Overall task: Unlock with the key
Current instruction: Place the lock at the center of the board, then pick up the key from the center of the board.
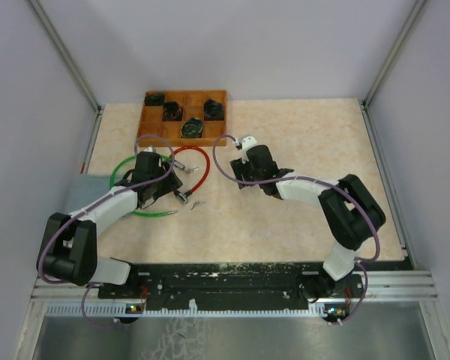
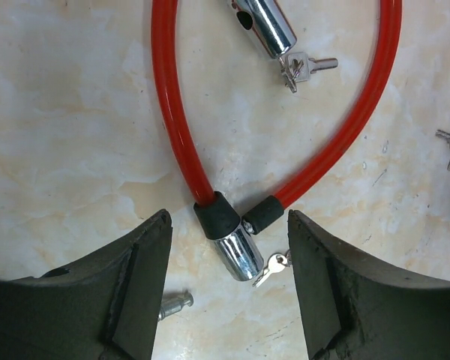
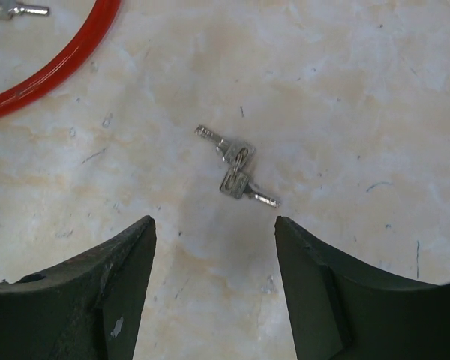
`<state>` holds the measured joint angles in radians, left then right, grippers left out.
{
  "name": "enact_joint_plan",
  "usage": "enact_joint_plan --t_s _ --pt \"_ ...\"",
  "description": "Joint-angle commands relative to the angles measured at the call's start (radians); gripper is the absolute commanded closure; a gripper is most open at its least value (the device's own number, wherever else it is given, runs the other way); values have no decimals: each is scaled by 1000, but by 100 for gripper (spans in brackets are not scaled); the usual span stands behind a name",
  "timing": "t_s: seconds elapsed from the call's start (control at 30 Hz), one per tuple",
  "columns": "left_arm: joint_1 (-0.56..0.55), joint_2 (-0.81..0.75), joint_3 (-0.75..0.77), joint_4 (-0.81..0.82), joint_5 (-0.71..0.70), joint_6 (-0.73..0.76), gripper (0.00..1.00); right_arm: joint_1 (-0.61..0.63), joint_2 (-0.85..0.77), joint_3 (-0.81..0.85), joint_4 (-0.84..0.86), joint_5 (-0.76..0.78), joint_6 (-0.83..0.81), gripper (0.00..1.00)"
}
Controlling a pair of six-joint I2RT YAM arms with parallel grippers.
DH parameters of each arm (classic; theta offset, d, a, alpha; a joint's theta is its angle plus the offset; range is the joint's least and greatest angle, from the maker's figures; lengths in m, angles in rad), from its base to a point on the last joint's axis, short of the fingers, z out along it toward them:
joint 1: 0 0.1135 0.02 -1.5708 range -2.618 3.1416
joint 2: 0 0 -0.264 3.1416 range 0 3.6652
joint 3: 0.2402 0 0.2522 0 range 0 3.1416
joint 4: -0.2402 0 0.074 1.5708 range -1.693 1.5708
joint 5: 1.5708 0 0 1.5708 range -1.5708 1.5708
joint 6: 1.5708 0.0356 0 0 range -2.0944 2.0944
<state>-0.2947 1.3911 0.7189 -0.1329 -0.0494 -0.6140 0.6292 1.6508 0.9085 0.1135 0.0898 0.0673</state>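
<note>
I see one worktop [image 1: 285, 217] with one wooden tray [image 1: 154, 124] at its far edge. Two cable locks lie on it, one green [image 1: 156, 214] and one red [image 2: 172, 112]. Both end effectors are released. The left end effector [image 2: 229, 219] straddles the red lock's chrome barrel [image 2: 238, 255], which has a key [image 2: 274, 264] at its tip. A second barrel [image 2: 266, 26] lies beyond. The right end effector [image 3: 214, 221] hovers over one loose key pair [image 3: 236, 171].
</note>
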Motion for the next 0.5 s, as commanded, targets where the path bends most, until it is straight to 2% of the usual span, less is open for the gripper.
enact_joint_plan --t_s 0.0,0.27,0.47 --pt "2 -26 5 16 -50 24 31 -27 114 127 -3 -7 -30 36" --pt "2 11 16 17 -26 29 31 -48 233 226 -36 -1 -39 46" --pt "-1 14 16 29 6 32 32 -52 282 267 -62 -20 -45 57"
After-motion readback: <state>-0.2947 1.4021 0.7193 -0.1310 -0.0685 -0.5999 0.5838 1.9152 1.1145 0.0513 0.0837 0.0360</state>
